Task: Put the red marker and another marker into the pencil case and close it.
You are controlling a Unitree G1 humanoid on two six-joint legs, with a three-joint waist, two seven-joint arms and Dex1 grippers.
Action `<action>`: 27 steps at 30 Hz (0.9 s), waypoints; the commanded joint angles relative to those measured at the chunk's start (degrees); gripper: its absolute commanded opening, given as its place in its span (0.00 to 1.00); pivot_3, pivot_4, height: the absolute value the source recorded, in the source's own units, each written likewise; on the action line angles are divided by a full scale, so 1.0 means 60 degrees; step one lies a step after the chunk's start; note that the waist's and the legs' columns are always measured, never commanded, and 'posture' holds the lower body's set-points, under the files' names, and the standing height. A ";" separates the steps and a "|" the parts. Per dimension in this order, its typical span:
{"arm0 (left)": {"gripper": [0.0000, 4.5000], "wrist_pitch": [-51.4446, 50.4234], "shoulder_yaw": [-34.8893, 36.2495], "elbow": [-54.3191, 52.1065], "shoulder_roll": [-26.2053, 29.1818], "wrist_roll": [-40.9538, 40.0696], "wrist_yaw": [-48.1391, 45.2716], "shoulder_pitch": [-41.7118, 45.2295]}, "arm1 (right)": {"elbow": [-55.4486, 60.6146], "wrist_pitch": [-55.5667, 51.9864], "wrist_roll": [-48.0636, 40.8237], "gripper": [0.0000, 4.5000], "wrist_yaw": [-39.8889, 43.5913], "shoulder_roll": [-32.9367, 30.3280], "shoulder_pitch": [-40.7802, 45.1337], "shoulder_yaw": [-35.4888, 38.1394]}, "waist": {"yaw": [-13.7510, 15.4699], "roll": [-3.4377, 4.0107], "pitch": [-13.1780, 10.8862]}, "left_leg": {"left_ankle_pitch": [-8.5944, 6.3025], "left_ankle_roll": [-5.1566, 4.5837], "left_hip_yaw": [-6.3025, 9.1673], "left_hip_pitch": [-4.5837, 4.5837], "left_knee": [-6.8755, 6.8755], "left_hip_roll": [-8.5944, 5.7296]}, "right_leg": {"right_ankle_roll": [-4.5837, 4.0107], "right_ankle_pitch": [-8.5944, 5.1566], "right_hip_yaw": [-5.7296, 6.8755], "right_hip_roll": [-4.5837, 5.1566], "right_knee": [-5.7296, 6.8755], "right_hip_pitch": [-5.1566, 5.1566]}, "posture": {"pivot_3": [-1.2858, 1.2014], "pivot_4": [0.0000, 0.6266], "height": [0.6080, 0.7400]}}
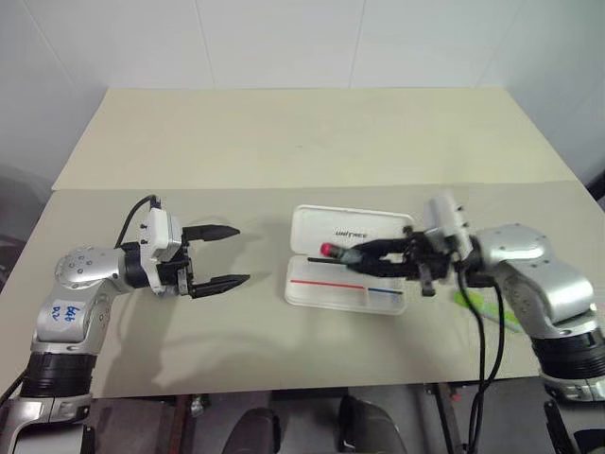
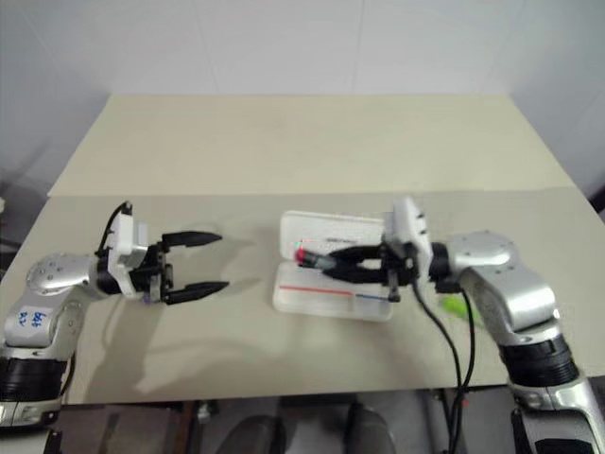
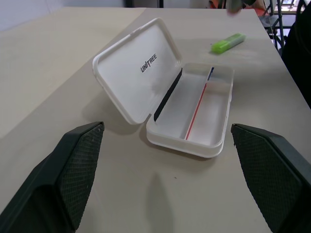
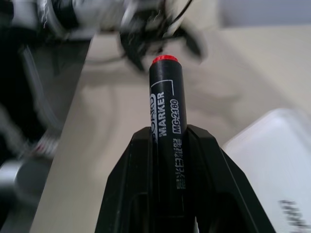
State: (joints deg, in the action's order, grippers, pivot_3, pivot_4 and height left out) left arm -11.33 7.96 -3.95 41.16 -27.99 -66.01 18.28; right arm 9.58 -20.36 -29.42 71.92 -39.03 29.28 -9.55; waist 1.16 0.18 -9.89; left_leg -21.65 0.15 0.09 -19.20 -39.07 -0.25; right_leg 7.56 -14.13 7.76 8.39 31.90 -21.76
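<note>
Looking along the right gripper [image 4: 167, 145], its wrist view reveals white lettering on the red marker [image 4: 166, 97] clenched between its fingers, above the open pencil case [image 1: 345, 284] on the bench [image 1: 284, 142]. Left gripper [image 1: 222, 255] fingers are spread, empty. The green highlighter [image 3: 227, 43] lies beyond the case.

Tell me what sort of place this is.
Probably a lab or test bench: a bare beige table against plain white walls, with only a pencil case and markers laid out.

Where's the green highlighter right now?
The highlighter lies on the table at the robot's right, just beyond the open case, partly behind the right arm.
</note>
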 commanded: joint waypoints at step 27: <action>1.00 -0.0249 -0.0270 -0.1156 -0.0305 -0.0052 0.0782 -0.0005 | -0.1564 0.0964 0.2087 0.99 0.0322 0.1024 0.1507 -0.0611 | -0.0202 0.0000 0.0000 | -0.0001 0.0007 -0.0020 -0.0001 0.0001 0.0011 | 0.0000 0.0000 -0.0002 -0.0013 0.0013 -0.0021 | 0.52 0.24 1.00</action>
State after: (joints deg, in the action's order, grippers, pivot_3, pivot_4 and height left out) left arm -13.19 5.92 -10.22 39.26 -27.98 -61.45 17.28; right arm -3.22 -12.56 -14.05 74.14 -32.61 37.94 -16.01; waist -0.05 0.18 -9.89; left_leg -21.66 0.19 -0.02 -19.21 -39.06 -0.19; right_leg 7.56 -14.13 7.75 8.31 31.98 -21.89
